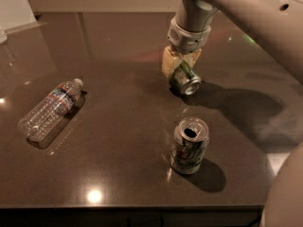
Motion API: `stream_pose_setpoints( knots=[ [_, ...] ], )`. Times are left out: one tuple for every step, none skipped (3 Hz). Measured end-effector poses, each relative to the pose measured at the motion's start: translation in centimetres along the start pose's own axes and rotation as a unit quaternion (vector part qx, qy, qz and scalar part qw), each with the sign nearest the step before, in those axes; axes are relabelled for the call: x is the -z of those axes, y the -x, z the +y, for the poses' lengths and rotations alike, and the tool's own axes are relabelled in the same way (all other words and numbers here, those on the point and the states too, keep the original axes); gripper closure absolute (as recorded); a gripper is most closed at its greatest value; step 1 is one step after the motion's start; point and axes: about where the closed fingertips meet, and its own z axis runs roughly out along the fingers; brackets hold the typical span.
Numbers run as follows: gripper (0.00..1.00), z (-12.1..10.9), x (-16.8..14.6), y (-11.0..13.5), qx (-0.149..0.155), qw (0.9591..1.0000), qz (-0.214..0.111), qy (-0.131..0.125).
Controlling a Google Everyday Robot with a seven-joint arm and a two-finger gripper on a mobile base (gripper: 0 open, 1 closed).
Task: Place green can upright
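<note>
The green can (185,79) lies tilted on its side at the middle right of the dark table (118,150), its silver end facing the camera. My gripper (179,65) comes down from above and is shut on the green can, with yellowish fingers (167,63) on either side of its body. The can's lower end sits at or just above the tabletop; I cannot tell which.
A silver-white can with a green swirl logo (189,145) stands upright, opened, in front of the gripper. A clear plastic water bottle (49,109) lies on its side at the left. My arm (246,13) crosses the upper right. The table's front edge is close below.
</note>
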Motion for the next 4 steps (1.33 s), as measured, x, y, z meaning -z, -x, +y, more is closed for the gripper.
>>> stream_pose_setpoints(
  knots=[
    [1.00, 1.6, 2.9, 1.9, 0.067, 0.9944, -0.073, 0.037],
    [1.00, 3.8, 5.1, 3.6, 0.135, 0.9725, -0.167, 0.090],
    [1.00, 5.2, 6.4, 4.6, 0.174, 0.9383, -0.264, 0.141],
    [1.00, 5.7, 7.4, 4.5, 0.197, 0.8980, -0.353, 0.174]
  ],
)
